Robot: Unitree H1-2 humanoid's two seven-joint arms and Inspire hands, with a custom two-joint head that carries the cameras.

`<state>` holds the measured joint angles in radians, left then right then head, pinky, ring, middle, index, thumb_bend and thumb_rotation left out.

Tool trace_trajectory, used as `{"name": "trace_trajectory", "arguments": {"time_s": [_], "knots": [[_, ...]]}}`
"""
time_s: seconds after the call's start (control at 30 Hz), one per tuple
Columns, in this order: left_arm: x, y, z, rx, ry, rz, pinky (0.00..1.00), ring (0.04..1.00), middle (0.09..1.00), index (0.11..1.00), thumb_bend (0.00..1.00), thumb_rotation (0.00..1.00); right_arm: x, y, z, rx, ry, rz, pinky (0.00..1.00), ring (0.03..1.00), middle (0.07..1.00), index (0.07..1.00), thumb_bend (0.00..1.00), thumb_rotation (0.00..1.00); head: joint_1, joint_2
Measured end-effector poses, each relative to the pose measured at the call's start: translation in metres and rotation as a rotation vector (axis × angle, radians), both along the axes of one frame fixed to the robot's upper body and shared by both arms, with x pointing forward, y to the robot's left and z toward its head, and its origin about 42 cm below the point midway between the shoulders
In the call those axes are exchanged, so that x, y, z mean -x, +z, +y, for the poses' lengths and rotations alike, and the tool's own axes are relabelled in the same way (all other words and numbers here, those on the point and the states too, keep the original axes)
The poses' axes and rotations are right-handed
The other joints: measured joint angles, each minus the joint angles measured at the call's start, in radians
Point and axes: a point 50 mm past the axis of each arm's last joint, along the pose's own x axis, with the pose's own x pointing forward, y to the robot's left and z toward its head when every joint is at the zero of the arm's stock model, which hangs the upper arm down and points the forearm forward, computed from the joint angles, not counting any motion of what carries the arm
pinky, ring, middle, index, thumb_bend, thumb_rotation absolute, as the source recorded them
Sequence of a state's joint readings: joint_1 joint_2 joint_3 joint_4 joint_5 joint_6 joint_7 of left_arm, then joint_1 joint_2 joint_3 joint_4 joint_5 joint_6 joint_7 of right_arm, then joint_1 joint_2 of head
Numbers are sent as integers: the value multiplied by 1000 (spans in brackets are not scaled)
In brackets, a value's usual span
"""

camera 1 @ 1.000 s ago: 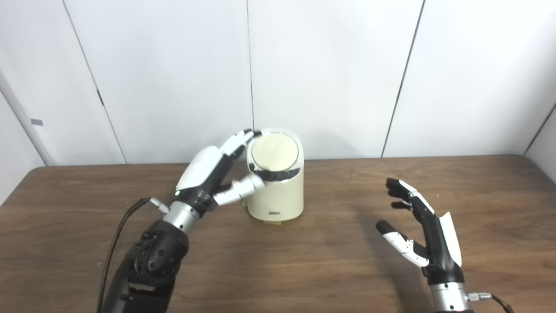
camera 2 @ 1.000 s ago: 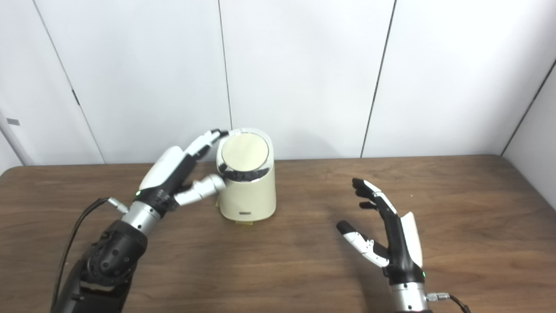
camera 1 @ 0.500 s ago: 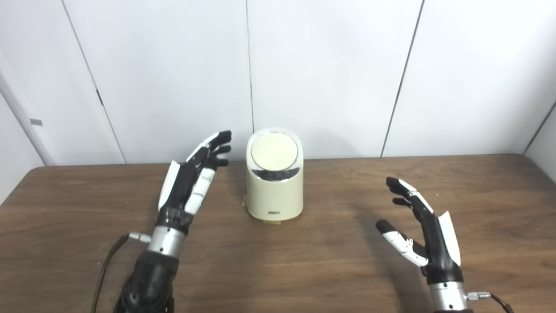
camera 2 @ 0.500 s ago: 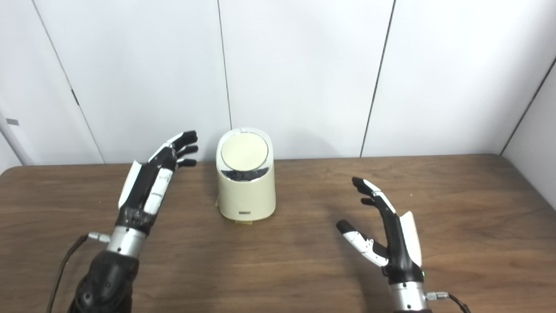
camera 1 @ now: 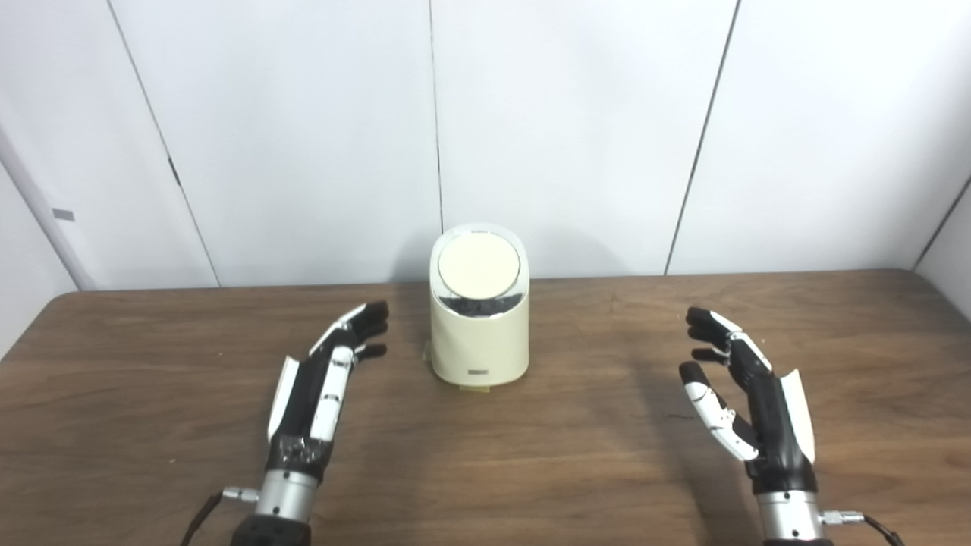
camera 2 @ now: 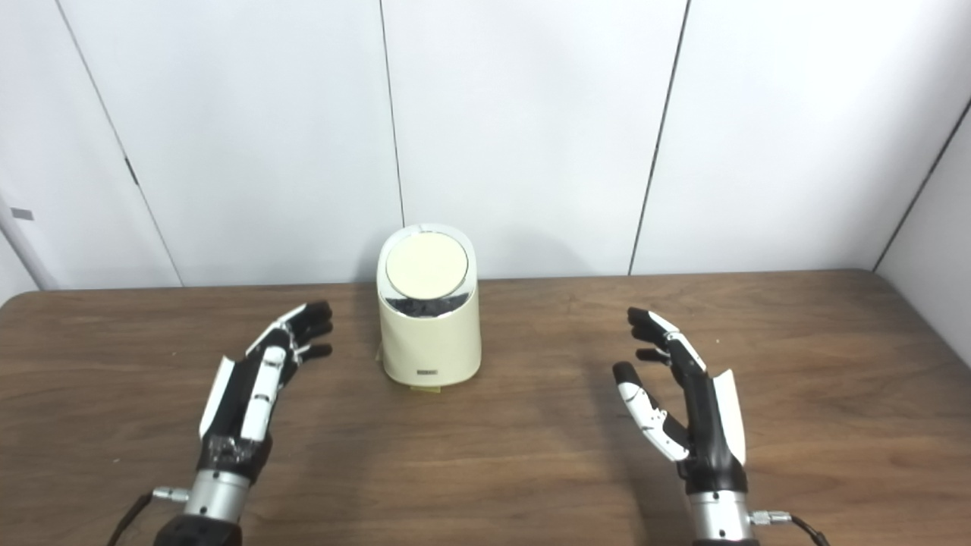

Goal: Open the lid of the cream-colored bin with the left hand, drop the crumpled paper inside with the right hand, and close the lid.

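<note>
The cream-colored bin (camera 1: 479, 345) stands upright at the middle back of the wooden table (camera 1: 485, 470). Its round lid (camera 1: 479, 265) lies shut on the slanted top. My left hand (camera 1: 318, 387) hovers left of the bin and nearer to me, open, with its fingers part curled and nothing in it. My right hand (camera 1: 747, 406) is well to the right of the bin, open and empty, palm facing left. No crumpled paper shows in either view.
White wall panels (camera 1: 576, 129) rise just behind the table's back edge. A small yellowish tab (camera 1: 476, 389) pokes out under the bin's front. Brown tabletop stretches between the two hands and in front of the bin.
My left hand has let go of the bin's top rim, drawn back toward me and lowered, fingers curling. The lid sits shut. My right hand shifted slightly right and its thumb came closer in.
</note>
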<state>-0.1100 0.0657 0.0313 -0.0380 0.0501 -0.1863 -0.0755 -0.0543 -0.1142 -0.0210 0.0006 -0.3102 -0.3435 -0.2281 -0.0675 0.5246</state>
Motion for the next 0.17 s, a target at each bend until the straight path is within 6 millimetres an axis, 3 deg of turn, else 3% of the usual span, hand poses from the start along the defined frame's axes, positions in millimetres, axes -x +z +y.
{"name": "trace_trajectory", "arguments": {"time_s": [0.17], "knots": [[3,-3,-1,30,4,9,790,837,843,846,253,1000,0,0,0,-24,2,3,700,793,809,791,193,625,0,-2]]}}
